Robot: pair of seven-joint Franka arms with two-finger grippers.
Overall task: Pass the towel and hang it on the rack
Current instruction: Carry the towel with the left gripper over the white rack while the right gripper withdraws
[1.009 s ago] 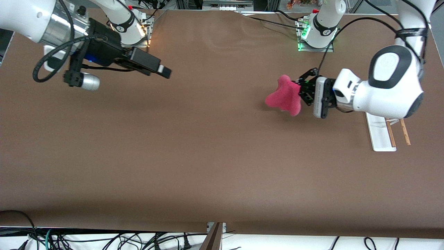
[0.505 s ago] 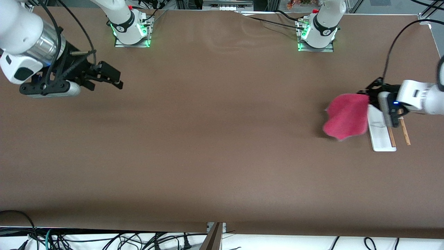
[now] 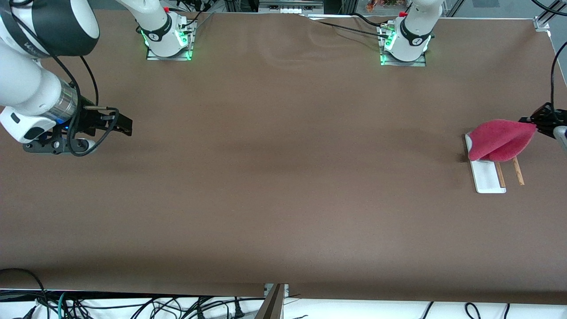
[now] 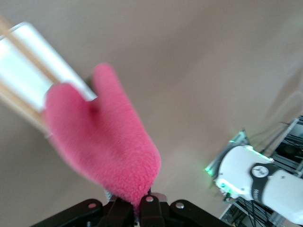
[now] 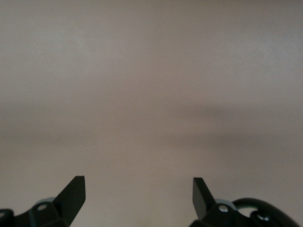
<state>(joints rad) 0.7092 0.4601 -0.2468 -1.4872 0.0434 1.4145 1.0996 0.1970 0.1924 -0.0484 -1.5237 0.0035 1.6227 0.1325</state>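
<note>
Clamped on one corner of the soft pink-red fleece towel (image 3: pixel 499 139), the left gripper (image 3: pixel 537 122) hung at the right edge of the front frame, over the rack's end. Its cloth drooped across the upper part of the white-based rack with two thin brown wooden rods (image 3: pixel 487 178), at the frame's middle right on the brown table (image 3: pixel 283 177). At middle left, the right gripper (image 3: pixel 126 129) waited over bare tabletop, its black fingers (image 5: pixel 73 193) spread wide, holding nothing.
</note>
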